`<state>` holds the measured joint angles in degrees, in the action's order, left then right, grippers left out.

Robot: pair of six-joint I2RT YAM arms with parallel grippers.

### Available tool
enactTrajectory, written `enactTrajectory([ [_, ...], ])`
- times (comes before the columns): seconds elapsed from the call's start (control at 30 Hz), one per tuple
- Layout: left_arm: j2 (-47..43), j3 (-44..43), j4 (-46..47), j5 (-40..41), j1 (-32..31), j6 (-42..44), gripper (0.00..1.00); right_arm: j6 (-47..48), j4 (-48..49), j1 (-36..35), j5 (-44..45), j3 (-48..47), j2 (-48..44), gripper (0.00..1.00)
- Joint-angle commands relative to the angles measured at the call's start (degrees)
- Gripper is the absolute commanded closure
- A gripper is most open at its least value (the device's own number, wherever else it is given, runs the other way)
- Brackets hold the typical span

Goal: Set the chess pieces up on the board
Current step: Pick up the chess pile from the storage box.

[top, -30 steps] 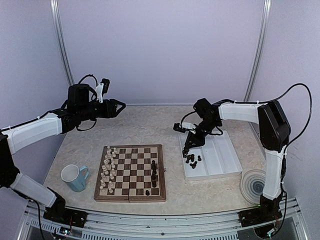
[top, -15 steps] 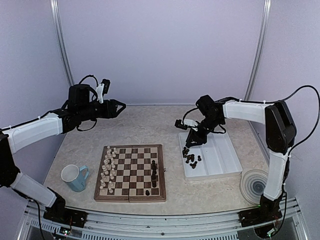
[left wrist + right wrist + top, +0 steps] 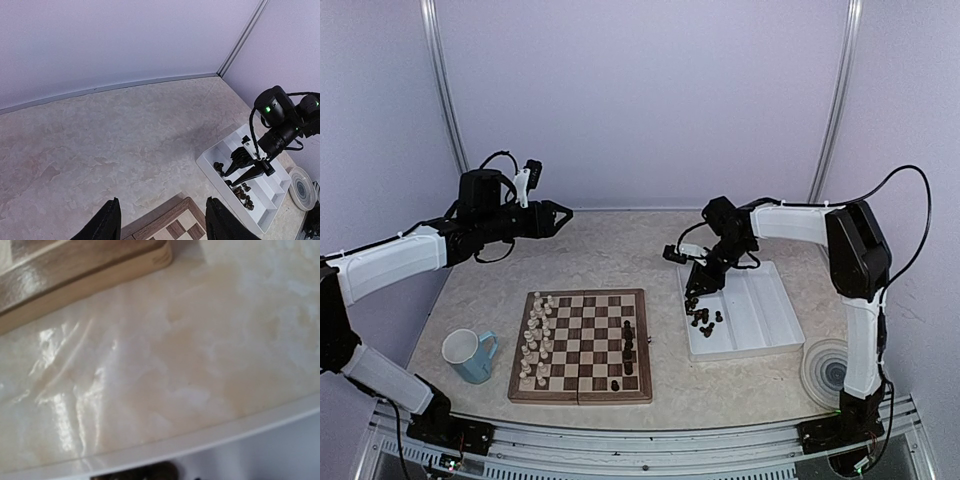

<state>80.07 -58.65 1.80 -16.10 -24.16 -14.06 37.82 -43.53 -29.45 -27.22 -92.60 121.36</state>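
Observation:
The board (image 3: 582,396) lies at the front centre, and its corner shows in the left wrist view (image 3: 176,226). Cream figures fill its left columns. A few dark chess pieces (image 3: 628,343) stand along its right side. More dark chess pieces (image 3: 703,317) lie in the left end of a white tray (image 3: 760,312). My right gripper (image 3: 692,299) points down into that end, its fingers parted among the pieces (image 3: 228,179); nothing is visibly held. My left gripper (image 3: 563,212) hangs high at the back left, open and empty (image 3: 162,200).
A light blue mug (image 3: 470,355) stands left of the board. A round spool (image 3: 825,370) lies at the front right beside the tray. The right wrist view shows the tray rim (image 3: 200,440), bare table and the board's corner (image 3: 75,270).
The right gripper lifted and swung slightly right over the tray, then came back down to its left end. Its fingers stand wider apart. The left arm has not moved.

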Motion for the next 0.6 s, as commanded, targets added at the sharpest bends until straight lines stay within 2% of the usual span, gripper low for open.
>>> enactTrajectory([
  [0.0,0.55,-2.32,-0.17,-0.6,-0.19,0.78,0.42,-0.1,-1.5,-0.17,-1.58,-1.84,1.92,0.71],
  [0.23,1.05,-2.43,-0.3,-0.8,-0.18,0.77,0.42,0.08,-2.54,-0.16,-1.61,-2.61,3.31,0.72],
  [0.47,1.31,-2.43,-0.35,-0.93,-0.16,0.79,0.42,0.19,-2.38,-0.1,-1.5,-1.84,2.0,0.85],
  [0.57,1.4,-2.43,-0.38,-0.95,-0.19,0.79,0.42,0.05,-1.98,-0.16,-0.26,-0.89,-0.27,0.86],
])
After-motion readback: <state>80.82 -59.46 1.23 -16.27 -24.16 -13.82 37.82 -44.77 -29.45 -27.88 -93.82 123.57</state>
